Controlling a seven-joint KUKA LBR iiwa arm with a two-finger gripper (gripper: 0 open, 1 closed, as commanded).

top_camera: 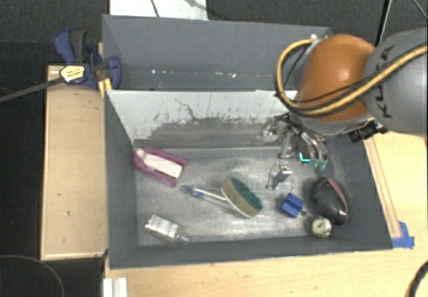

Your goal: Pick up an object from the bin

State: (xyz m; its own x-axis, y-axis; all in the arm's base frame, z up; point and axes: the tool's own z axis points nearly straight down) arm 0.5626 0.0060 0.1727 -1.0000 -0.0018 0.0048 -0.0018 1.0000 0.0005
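The gripper [281, 175] hangs low inside the grey metal bin [200, 122], on an arm that comes in from the view's right under a rounded orange cover [334, 75] looped with yellow and black cables. Whether it is released or clenched cannot be told from this angle, and nothing can be seen held in it. It sits up and to the left of a black rounded object [328, 199], a glossy oval with a reddish patch on top. The thing nearest the gripper is a small blue block [291, 205], just left of the black object and just apart from it. It is bright blue, boxy and squat, with flat faces. It lies turned so that its edges run at a slant to the bin walls, and it is too nearly square for a long axis to be made out. A small pale round thing [322, 227] lies just below the black object. Left of the black object, past the block, is a brush [231, 196] with a green and beige oval head and a blue handle pointing further left. Well to the left of the black object lie a pink tube [158, 163] and, lower, a small clear packet [162, 227].
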